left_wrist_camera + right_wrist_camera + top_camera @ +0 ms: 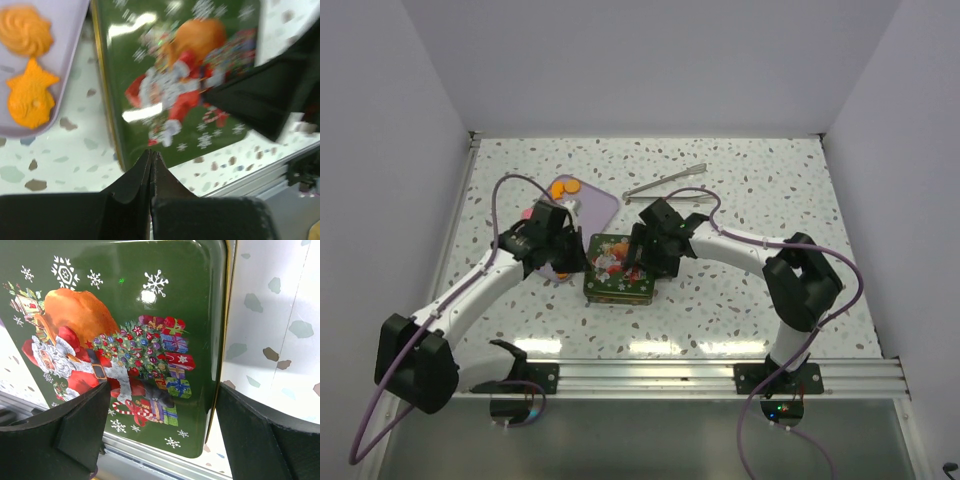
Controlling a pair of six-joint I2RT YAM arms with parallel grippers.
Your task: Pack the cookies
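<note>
Two orange cookies, a swirl (25, 30) and a star (30, 97), lie on a lilac tray (70, 30); from above other cookies (565, 186) show at the tray's far end. A green Christmas tin (615, 268) with a Santa lid sits closed between the arms. My left gripper (151, 152) is shut with nothing in it, its tips at the tin's (175, 75) left edge. My right gripper (162, 395) stands open above the tin (125, 315), one finger over the lid and the other just beyond its right edge.
Metal tongs (665, 182) lie on the speckled table behind the tin. The lilac tray (600, 208) lies close to the tin's far-left corner. The aluminium rail (720, 375) runs along the near edge.
</note>
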